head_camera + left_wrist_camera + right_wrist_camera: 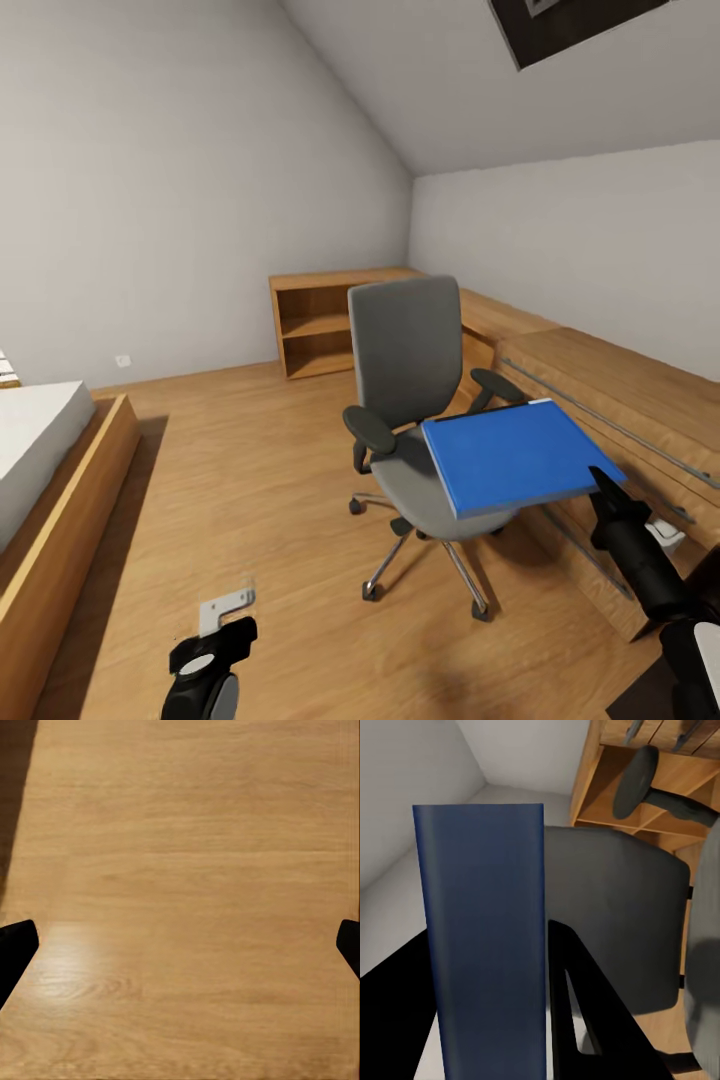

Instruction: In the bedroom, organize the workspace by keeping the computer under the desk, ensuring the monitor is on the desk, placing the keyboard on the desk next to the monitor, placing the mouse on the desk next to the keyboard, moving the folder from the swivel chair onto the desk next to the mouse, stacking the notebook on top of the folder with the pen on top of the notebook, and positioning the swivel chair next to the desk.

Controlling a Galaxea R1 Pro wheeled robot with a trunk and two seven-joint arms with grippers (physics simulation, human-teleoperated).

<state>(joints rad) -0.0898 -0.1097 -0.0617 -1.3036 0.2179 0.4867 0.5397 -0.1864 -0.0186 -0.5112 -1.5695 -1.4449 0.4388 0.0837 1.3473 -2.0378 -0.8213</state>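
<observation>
a wooden floor (pixel 250 480) is seen under everything, with a low wooden shelf unit (pixel 320 320) against the far wall and a wood-framed bed (pixel 50 480) at the left edge. the swivel chair (pixel 410 400) stands right beside the desk. the blue folder (pixel 515 455) is held out flat above the front right part of the chair seat, seemingly lifted clear of it, though contact with the armrest cannot be ruled out. it is gripped at its near right edge by the right gripper (pixel 603 485), whose fingers are clamped on it; in the right wrist view the folder (pixel 484 937) is seen edge-on between the dark fingers (pixel 585 1020). the left gripper (pixel 215 645) hangs low over bare floor, its fingers spread wide with nothing between them.

a grip so near one edge leaves most of the folder unsupported, so it could be expected to sag, twist or slip out if the arm is swung quickly. the chair could be nudged and rolled if the folder's far corner is caught on the armrest.
</observation>
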